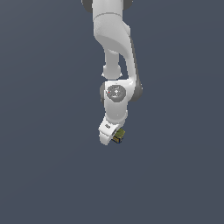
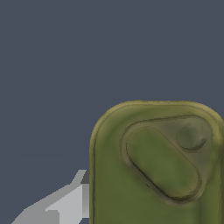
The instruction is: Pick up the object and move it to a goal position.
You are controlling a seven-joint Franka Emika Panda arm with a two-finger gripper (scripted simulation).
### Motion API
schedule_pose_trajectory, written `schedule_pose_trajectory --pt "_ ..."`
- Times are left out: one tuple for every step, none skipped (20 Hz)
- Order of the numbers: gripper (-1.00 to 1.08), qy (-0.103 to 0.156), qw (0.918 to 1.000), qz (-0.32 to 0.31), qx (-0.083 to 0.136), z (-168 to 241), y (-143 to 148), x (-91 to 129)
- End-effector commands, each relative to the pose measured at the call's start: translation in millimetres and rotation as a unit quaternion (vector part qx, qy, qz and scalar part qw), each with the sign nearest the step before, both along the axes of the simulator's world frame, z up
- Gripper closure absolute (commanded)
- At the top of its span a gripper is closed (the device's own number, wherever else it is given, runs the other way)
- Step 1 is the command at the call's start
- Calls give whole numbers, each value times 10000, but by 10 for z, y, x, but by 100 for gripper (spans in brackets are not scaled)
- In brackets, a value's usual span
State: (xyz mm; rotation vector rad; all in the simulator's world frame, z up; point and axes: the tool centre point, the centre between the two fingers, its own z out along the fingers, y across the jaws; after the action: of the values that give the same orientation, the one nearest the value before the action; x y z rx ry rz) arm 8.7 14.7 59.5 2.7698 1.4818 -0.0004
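The object is a small block with an olive-green top and dark and yellow-tan sides. It sits at the tip of my white gripper, on the side toward the exterior view's right. In the wrist view the object's green top, with an oval recess in it, fills much of the picture. One grey-white finger presses against its side, and the other finger is hidden behind the block. The gripper looks shut on the object.
The white arm comes down from the exterior view's upper edge to the wrist. Around it is only a flat, dark grey-blue surface.
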Motion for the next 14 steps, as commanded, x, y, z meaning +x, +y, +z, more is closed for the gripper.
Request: schedule_pose_trajectory --pt "108 0 10000 0 -1 0 1 0" --pt "108 0 10000 0 -1 2 -2 -1" --pt "108 0 10000 0 -1 9 -9 -3" --pt "108 0 10000 0 -1 20 -22 -8" --pt "108 0 10000 0 -1 36 -39 -13" --pt "108 0 10000 0 -1 57 -61 -21" --pt "108 0 10000 0 -1 83 -88 -30" --pt "108 0 10000 0 -1 113 -121 -41" --pt "108 0 10000 0 -1 148 -158 -54" --pt "108 0 10000 0 -1 188 -201 -69" --pt "108 0 10000 0 -1 233 -250 -85" --pt "108 0 10000 0 -1 284 -304 -103" --pt "108 0 10000 0 -1 340 -364 -123" --pt "108 0 10000 0 -1 402 -430 -145"
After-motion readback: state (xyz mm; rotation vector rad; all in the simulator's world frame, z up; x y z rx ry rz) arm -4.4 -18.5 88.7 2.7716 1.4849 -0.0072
